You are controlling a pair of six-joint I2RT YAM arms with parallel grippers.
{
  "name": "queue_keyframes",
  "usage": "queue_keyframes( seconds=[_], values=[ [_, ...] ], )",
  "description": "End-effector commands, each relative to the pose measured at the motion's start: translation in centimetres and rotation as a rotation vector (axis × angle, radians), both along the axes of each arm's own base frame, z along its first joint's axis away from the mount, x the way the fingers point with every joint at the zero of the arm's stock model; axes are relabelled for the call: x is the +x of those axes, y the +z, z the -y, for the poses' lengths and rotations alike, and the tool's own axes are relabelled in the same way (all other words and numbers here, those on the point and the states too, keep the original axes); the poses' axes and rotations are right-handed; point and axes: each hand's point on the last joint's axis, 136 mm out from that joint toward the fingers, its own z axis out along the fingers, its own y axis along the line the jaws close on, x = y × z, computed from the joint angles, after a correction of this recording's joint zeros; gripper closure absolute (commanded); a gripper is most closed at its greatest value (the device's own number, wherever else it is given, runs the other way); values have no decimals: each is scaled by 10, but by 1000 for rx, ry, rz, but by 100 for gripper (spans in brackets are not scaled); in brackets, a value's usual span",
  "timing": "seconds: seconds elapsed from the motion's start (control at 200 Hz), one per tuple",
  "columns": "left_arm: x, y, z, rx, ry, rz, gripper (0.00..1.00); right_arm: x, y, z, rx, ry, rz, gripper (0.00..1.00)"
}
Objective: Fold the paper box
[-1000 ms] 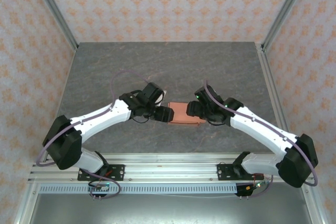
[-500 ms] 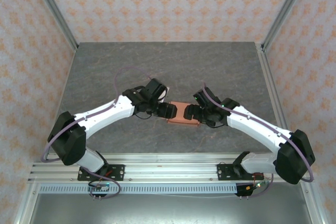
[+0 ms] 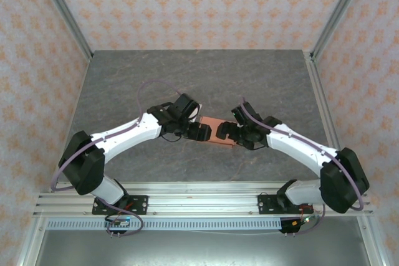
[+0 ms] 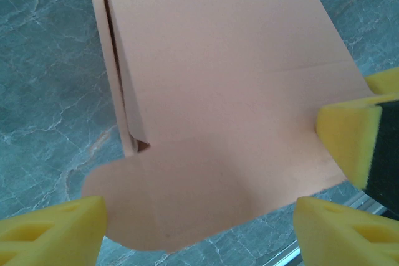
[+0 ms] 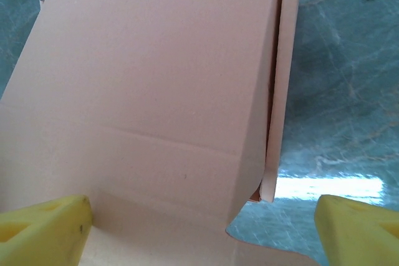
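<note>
The paper box (image 3: pixel 215 134) lies near the middle of the table (image 3: pixel 187 79), lid folded over; the left gripper (image 3: pixel 198 133) and right gripper (image 3: pixel 225 131) flank its 2 ends, fingers (image 4: pixel 53 232) spread and pinching nothing, probably placed to steady it and tuck the rounded tab (image 4: pixel 124 191).

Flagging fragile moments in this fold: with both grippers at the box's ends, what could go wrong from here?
1. The rounded tab sticks out untucked from the paper box; it may spring up rather than slot in.
2. A side flap gapes away from the box, so a squeeze there could crease the thin card.
3. The left gripper and right gripper are both open, so a one-sided push might slide the box.
</note>
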Motion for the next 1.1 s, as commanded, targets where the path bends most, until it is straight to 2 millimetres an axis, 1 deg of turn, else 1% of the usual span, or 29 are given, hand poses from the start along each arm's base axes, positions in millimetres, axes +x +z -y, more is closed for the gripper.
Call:
queue_keyframes(
  seconds=[0.0,0.15,0.25,0.31,0.38,0.435,0.53,0.586,0.626,0.671,0.721,0.806,0.931,1.096],
  values=[
    [7,4,-6,29,20,33,21,14,-1,-8,45,-5,24,2],
    [18,4,-18,39,62,51,21,37,0,-17,78,-2,49,2],
    [27,4,-29,43,94,57,21,56,4,-23,81,18,66,2],
    [31,6,-34,40,111,59,21,67,10,-27,82,34,79,2],
    [36,8,-39,34,128,66,21,77,13,-26,57,46,79,2],
    [39,12,-41,38,132,79,21,81,15,-19,14,49,78,2],
    [42,19,-44,58,117,107,21,81,18,5,-111,35,90,2],
    [43,21,-44,75,86,114,21,79,25,20,-178,16,115,1],
    [44,22,-45,96,67,120,21,77,31,27,-200,10,136,1],
    [47,22,-47,113,56,128,20,74,40,29,-195,11,158,1],
    [48,21,-45,116,35,119,18,69,48,26,-158,21,168,3],
    [51,18,-42,111,16,104,12,61,49,15,-72,27,154,7],
    [56,11,-35,68,16,81,11,53,38,3,25,20,119,9],
    [58,-1,-28,47,17,46,9,49,24,-5,62,33,87,10]
  ],
)
